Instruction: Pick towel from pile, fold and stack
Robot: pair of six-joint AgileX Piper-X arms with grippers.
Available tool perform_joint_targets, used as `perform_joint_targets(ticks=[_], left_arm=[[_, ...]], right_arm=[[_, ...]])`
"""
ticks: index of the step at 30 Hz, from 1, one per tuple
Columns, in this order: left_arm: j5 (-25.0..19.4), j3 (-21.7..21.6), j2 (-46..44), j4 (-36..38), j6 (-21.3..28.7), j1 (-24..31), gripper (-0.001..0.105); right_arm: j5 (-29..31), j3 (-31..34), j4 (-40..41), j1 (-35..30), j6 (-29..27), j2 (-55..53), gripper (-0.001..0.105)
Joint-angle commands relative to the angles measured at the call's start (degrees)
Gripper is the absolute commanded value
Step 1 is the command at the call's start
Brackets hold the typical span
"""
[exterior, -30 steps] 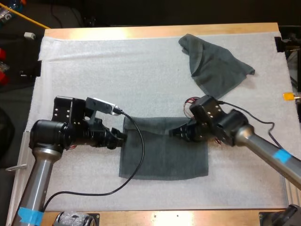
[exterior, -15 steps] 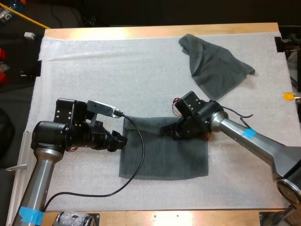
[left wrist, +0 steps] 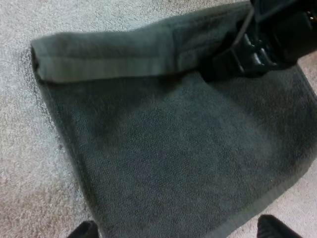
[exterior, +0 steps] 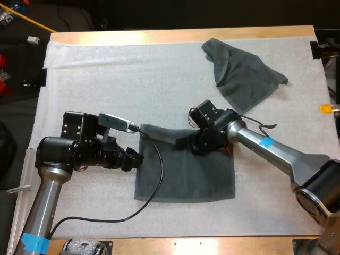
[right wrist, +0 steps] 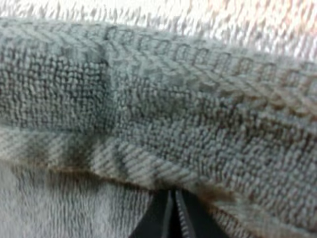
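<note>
Spotter: Hem is shifting. The right pincer (exterior: pixel 186 144) is sliding along the far edge of the flat towel (exterior: pixel 186 178) and is sitting closer to the left pincer (exterior: pixel 137 157) than it was 1 second ago.

Lead: Is it carrying cloth with it?

Spotter: I'm judging that it is. Its 2 fingers are pressing together right at the hem, and fabric is humping up just ahead of their tips, so I'm reading that as a push on the towel. Between the 2 pincers the far edge is now lying doubled over as a narrow strip, as it already was a second ago.

Lead: And the left one?

Spotter: Its fingers are standing apart and clear of the cloth, with the towel's side edge lying just in front of them. It is sitting near the far corner, just as it was earlier.

Lead: What is that meaning for the job?

Spotter: The fold is not yet beginning, I think; the doubled strip at the far edge is being opened out flat. The rest of the towel is lying flat on the white mat (exterior: pixel 106 79). The crumpled towel (exterior: pixel 244 74) is waiting well beyond the right pincer, untouched, so stacking is not yet starting.
</note>
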Motion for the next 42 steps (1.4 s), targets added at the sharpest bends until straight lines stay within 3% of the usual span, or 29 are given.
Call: perform_joint_targets(ticks=[1, 6, 10, 17, 23, 31, 42], left_arm=[[0.31, -0.12, -0.25, -0.18, 0.43, -0.12, 0.061], [0.31, -0.12, -0.25, -0.18, 0.43, -0.12, 0.061], [0.31, -0.12, -0.25, -0.18, 0.43, -0.12, 0.061], [0.31, -0.12, -0.25, -0.18, 1.30, -0.12, 0.061], [0.31, -0.12, -0.25, -0.18, 1.51, -0.12, 0.061], [1.29, -0.12, -3.84, 0.28, 2.45, -0.12, 0.061], [1.29, -0.12, -14.44, 1.19, -1.35, -0.12, 0.061]], right_arm=[[2.09, -0.55, -1.35, -0.34, 0.59, 0.48, 0.000], [8.21, -1.73, -5.93, -0.60, 2.70, 0.62, 0.000], [16.53, -5.00, -8.41, -0.86, 3.54, 0.62, 0.000], [30.48, -11.31, -7.09, -0.95, 0.67, -2.38, 0.000], [32.06, -11.74, -4.45, -0.95, -5.92, -10.33, 0.000], [30.29, -11.62, 9.37, -0.63, -10.55, -22.04, 0.000], [25.81, -11.51, 27.31, -0.43, -9.51, -35.67, 0.000]])
